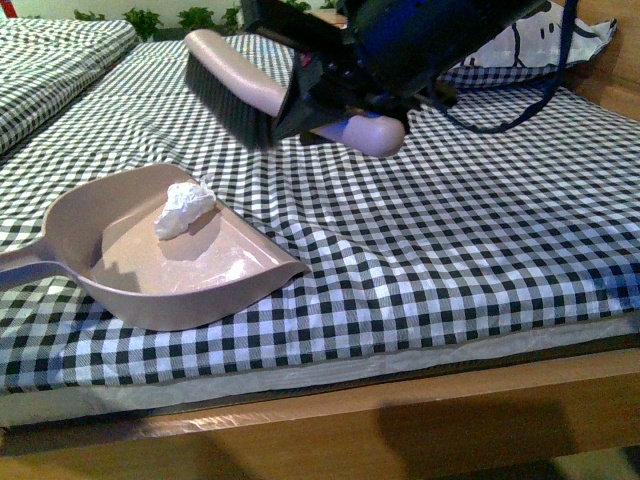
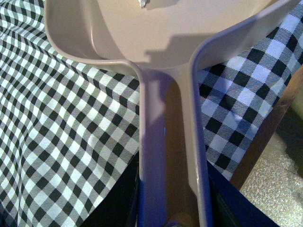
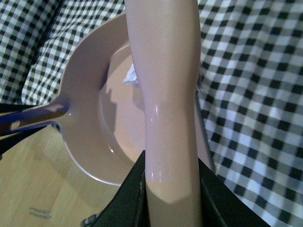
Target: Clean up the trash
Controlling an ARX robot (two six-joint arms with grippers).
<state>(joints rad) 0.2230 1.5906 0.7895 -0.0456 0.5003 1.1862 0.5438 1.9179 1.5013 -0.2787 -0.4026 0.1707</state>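
So the crumpled white paper wad (image 1: 184,209) is sat inside the mauve-pink dustpan (image 1: 120,290), toward the back of the pan near its rear wall, and only a sliver of it is seen at the edge of the left wrist view (image 2: 143,3) and beside the brush handle in the right wrist view (image 3: 131,75). The dustpan is held above the black-and-white checked bedcover (image 1: 450,230), mouth turned toward the right side of the bed, handle pointing off the left edge of the front view.

The dustpan handle (image 2: 170,156) is gripped by the left gripper (image 2: 171,215), jaws closed against both sides of it, as seen from the left wrist.

A hand brush (image 1: 250,85) with dark bristles and a matching pink handle is held up in the air above the bedcover, well apart from the dustpan, by the right gripper (image 3: 171,189). Its jaws are clamped on either side of the brush handle (image 3: 165,94).

A patterned pillow (image 1: 530,45) is seen at the far right corner, and the wooden bed frame (image 1: 400,420) runs along the near edge
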